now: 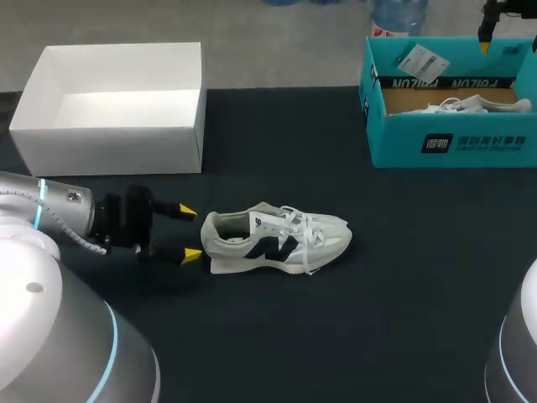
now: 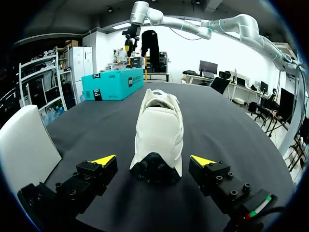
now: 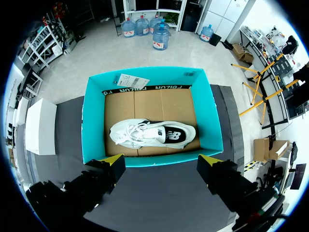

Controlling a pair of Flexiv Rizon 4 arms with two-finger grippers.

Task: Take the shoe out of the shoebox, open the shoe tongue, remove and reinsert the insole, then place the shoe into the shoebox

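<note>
The white sneaker with a dark logo stands on my black desk, heel just ahead of my left hand, spread apart, while my right hand, likewise spread, hangs above the teal shoebox.

left arm: comes in low from the left, wrist roughly level just above the bench
left pincer: points sideways toward the middle, yellow-tipped fingers spread wide
right arm: stretched far out, arched high over the bench
right pincer: held high, points straight down, fingers spread wide
</note>
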